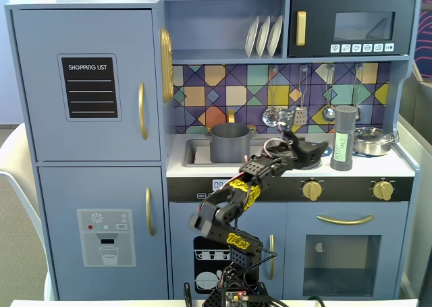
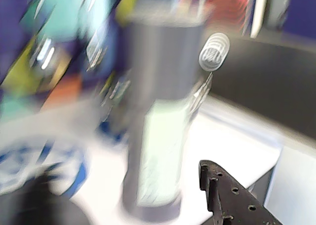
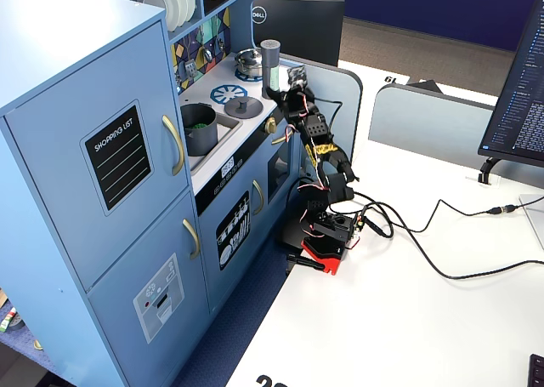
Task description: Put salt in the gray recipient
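Observation:
The salt (image 1: 344,138) is a tall dark gray shaker with a pale green label, standing upright on the white counter at the right. It fills the middle of the blurred wrist view (image 2: 158,136) and shows in another fixed view (image 3: 270,64). My gripper (image 1: 316,149) is just left of the salt at counter height, jaws apart. In the wrist view one finger (image 2: 232,195) is at the bottom right and the other is a dark blur at the bottom left, with the salt just ahead between them, not gripped. The gray recipient (image 1: 230,143) stands in the sink, left of my gripper (image 3: 293,85).
A shiny steel pan (image 1: 373,140) sits on the counter right of the salt. A flat gray lid with a knob (image 3: 243,106) lies on a burner between sink and salt. Utensils (image 1: 300,111) hang on the tiled back wall. Cables run across the white table (image 3: 442,319).

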### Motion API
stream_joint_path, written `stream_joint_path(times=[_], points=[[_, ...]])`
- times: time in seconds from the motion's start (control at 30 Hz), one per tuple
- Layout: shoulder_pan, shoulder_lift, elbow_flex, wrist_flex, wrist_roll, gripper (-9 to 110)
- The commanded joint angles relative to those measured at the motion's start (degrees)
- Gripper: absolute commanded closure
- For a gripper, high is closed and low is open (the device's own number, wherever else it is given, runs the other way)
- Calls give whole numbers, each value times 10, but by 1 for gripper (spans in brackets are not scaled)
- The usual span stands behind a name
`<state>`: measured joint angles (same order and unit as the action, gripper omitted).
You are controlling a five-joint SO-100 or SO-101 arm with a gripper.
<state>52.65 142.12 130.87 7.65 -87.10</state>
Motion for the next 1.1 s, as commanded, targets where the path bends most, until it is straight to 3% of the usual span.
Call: stream_joint_path(times=[0.0, 0.2, 1.07], points=[[25, -69, -62, -89, 24, 43], [25, -156, -79, -200, 40, 39], [-26, -525, -426, -192, 34, 47]])
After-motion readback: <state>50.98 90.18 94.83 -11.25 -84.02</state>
